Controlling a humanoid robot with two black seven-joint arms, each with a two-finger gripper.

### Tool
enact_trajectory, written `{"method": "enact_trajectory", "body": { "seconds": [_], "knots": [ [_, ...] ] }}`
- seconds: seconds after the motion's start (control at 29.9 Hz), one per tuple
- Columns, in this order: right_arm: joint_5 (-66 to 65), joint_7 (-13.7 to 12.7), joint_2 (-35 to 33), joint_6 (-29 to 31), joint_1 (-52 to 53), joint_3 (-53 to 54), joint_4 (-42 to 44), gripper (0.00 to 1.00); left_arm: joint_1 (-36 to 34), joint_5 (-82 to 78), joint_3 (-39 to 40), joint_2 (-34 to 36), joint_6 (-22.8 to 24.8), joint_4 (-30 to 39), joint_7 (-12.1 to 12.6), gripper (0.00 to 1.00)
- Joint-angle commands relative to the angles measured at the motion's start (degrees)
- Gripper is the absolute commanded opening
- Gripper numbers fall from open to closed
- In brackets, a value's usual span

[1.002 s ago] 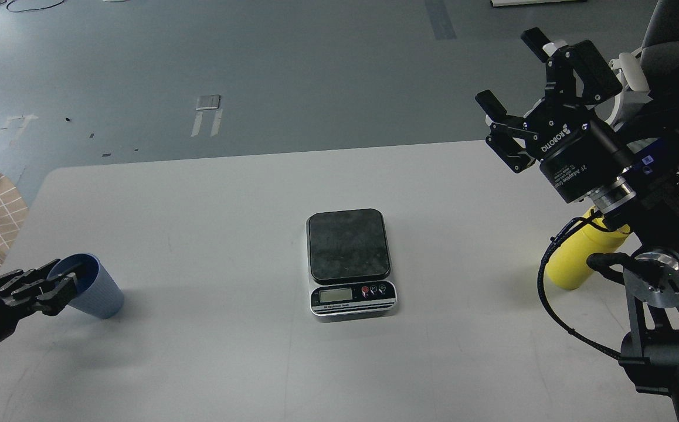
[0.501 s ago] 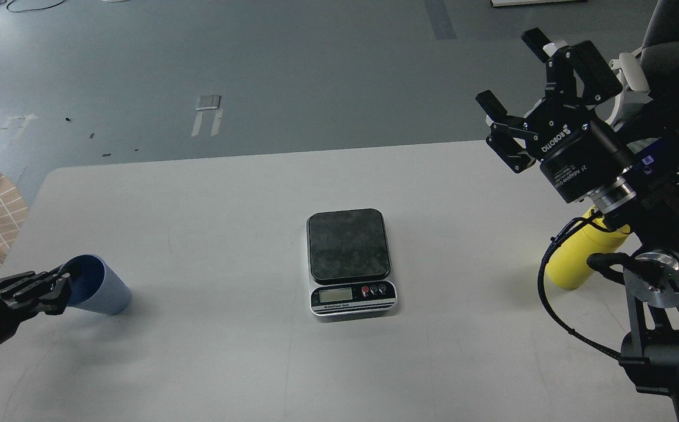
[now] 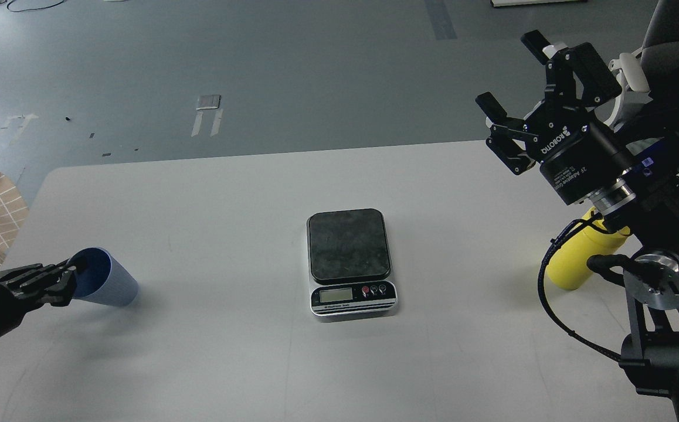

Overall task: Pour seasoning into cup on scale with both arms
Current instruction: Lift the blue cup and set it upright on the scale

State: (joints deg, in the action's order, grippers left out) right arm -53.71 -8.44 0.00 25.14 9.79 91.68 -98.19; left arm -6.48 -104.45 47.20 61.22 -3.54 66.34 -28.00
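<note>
White surface (image 3: 210, 199) against grey floor. Scale (image 3: 350, 262) at centre, plate bare. Left claw (image 3: 61, 280) low at left edge, clamped on rim of cup (image 3: 105, 285), cup tipped toward claw. Right claw (image 3: 518, 79) raised at right, fingers spread wide, holding nothing. Seasoning (image 3: 571, 258) below right arm, partly hidden.

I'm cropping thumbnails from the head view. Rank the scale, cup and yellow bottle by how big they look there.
1. Scale, clearly largest.
2. Yellow bottle, though the right arm hides much of it, so its rank over the cup is unsure.
3. Cup, tilted at the left gripper.
</note>
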Motion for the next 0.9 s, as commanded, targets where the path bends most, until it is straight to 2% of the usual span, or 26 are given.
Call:
{"method": "enact_trajectory", "body": {
  "seconds": [0.0,0.07,0.1,0.13,0.27,0.3,0.5,0.6,0.87],
  "knots": [
    [0.0,0.0,0.0,0.1,-0.3,0.1,0.0,1.0,-8.4,-2.0,0.0,0.1,7.3,3.3,0.0,0.0],
    [0.0,0.0,0.0,0.0,-0.4,0.1,-0.1,1.0,-15.3,-6.4,0.0,-0.4,13.8,6.9,0.0,0.0],
    [0.0,0.0,0.0,0.0,-0.4,0.1,-0.1,1.0,-15.3,-6.4,0.0,-0.4,13.8,7.0,0.0,0.0],
    [0.0,0.0,0.0,0.1,-0.5,0.1,-0.1,1.0,-19.1,-9.4,0.0,-1.1,17.2,8.4,0.0,0.0],
    [0.0,0.0,0.0,0.0,-1.4,0.2,-0.9,1.0,-32.6,-12.8,-6.4,-10.0,27.0,12.6,0.0,0.0],
    [0.0,0.0,0.0,0.0,-1.4,0.2,-1.0,1.0,-32.6,-12.8,-6.4,-10.1,27.0,12.6,0.0,0.0],
    [0.0,0.1,0.0,0.1,-2.7,0.8,-1.0,1.0,-45.8,-12.9,-20.8,-19.4,28.7,12.2,0.0,0.0],
    [0.0,0.1,0.0,0.1,-2.8,1.0,-1.0,1.0,-49.2,-13.0,-24.3,-22.7,28.8,11.9,0.0,0.0],
    [0.0,0.1,0.0,0.1,-2.8,1.9,-1.0,1.0,-54.2,-12.9,-27.1,-32.0,28.9,5.6,0.0,0.0]
  ]
}}
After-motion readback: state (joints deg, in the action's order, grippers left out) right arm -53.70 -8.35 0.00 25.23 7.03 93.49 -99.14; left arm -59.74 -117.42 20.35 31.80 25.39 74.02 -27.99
